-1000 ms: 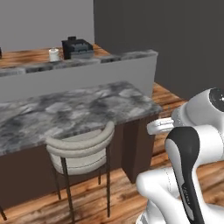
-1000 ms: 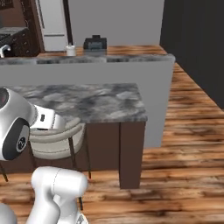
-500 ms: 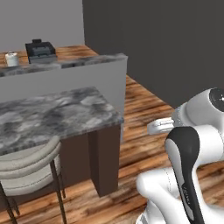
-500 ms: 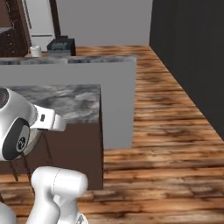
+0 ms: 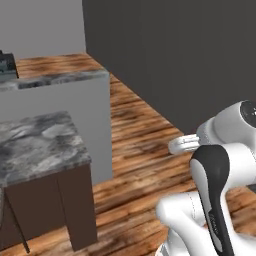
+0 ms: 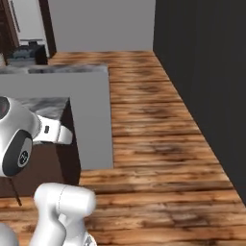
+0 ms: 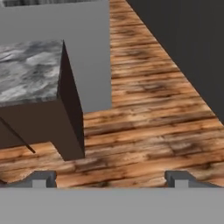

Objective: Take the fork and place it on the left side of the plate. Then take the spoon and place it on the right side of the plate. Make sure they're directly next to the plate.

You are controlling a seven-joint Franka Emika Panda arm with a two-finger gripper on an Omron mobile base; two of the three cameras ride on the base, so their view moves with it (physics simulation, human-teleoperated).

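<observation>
The white arm is folding close over its base, its gripper (image 7: 110, 178) spread wide and holding nothing, facing a wooden floor (image 7: 148, 127). A marble-topped counter (image 7: 28, 70) is standing at left; the right base view is adding a dark appliance (image 6: 29, 52) on the ledge behind. Fork, spoon and plate: whereabouts impossible to tell.
</observation>
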